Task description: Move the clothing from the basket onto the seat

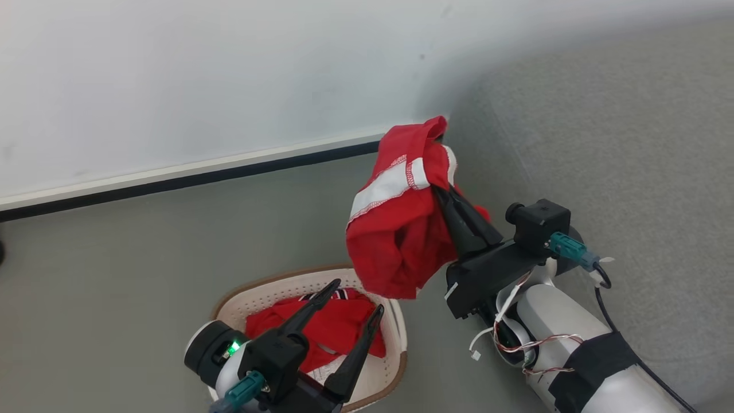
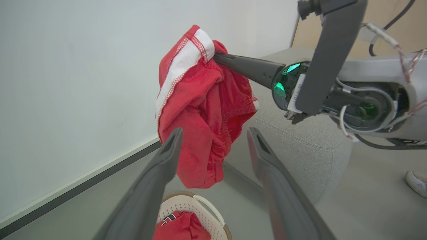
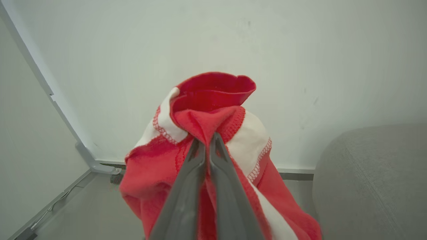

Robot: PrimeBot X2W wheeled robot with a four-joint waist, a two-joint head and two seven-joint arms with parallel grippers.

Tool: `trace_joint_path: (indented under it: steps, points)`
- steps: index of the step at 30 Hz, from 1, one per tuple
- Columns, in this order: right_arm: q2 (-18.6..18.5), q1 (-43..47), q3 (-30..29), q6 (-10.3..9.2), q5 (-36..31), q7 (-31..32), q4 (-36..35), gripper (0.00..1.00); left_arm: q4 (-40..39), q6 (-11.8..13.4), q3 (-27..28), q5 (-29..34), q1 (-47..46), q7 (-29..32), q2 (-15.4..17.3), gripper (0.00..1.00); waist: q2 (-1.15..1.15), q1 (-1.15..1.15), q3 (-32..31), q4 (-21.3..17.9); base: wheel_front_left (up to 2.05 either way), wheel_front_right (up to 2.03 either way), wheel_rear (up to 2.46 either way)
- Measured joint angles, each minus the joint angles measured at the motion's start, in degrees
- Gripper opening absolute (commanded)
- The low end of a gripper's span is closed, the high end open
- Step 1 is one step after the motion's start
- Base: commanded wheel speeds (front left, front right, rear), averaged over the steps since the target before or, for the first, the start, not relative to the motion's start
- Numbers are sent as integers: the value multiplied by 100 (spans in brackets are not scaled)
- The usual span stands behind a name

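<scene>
**A:** Where is the red piece of clothing (image 1: 395,241) now?

**B:** It is up in the air. It hangs higher than the basket (image 1: 261,291) and near the edge of the big grey seat (image 1: 602,143). It is not on the seat yet.

**A:** What holds it?

**B:** The right gripper (image 3: 206,136). Its 2 fingers are pinched tight together on a bunch of the cloth, close to the white stripe.

**A:** And the left gripper (image 1: 357,295)?

**B:** Its 2 fingers are spread wide apart, with nothing between them. It hangs over the basket.

**A:** Is the basket empty?

**B:** No. More red clothes (image 1: 332,330) lie inside it, with a bit of black and white on them. I cannot tell how many.

**A:** So how much is done?

**B:** I think 1 piece is out and about half way there. It has to go over to the seat and be let go. Then the rest in the basket must come out too. I see no clothes on the part of the seat that shows, so I think most of the job is left.
</scene>
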Motion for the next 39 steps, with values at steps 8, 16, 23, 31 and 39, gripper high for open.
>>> trace_joint_path:
  steps: [8,16,23,31,39]
  points:
    - [-113,37,-246,-113,-1,-5,-102,0,-118,-5,-8,73,-2,80,114,100,0,0,186,-513,0,0,0]
    - [-188,202,-541,-288,-5,-7,-279,0,-220,-3,23,91,-9,174,192,100,0,0,379,-1032,0,0,0]
    - [-281,335,-822,-392,-8,-8,-491,0,-303,1,34,135,-31,296,264,100,0,-1,576,-1421,0,0,0]
    - [-348,422,-1189,-464,-35,-8,-710,0,-432,1,33,245,-179,455,330,100,0,0,897,-1663,0,0,0]
    - [-486,218,-1725,-541,-59,-8,-828,0,-603,-7,35,292,-337,584,407,100,0,0,1242,-1695,0,0,0]
